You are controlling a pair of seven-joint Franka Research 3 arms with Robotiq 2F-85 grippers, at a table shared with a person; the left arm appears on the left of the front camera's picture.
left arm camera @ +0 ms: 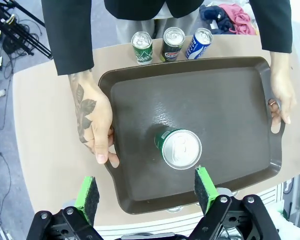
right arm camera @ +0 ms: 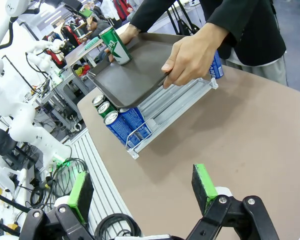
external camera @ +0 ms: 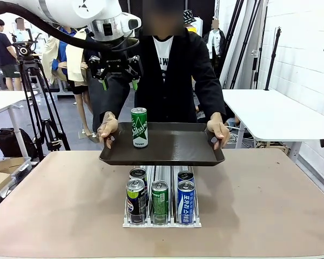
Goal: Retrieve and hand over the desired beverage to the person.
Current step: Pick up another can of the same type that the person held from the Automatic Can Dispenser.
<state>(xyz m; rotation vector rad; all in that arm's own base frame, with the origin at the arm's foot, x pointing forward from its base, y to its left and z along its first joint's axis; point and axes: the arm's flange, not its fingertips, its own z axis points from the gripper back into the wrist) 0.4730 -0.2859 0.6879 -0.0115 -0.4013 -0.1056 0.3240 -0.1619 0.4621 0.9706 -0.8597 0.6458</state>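
— Above the tray (external camera: 173, 148), how does the left gripper (external camera: 119, 84) stand?
— Jaws fully apart, nothing between the green pads. It hangs clear of 1 green can (external camera: 139, 127), which stands upright on the tray.
— And the right gripper (right arm camera: 142, 189)?
— Likewise spread wide and empty, over bare table (right arm camera: 250, 130), well apart from the tray.
— What supports the tray?
— The person (external camera: 173, 70), behind the tray, 1 hand (external camera: 108, 128) on each short edge. Below the tray, a rack (external camera: 162, 223) holds upright cans (external camera: 186, 200) in 3 lanes.
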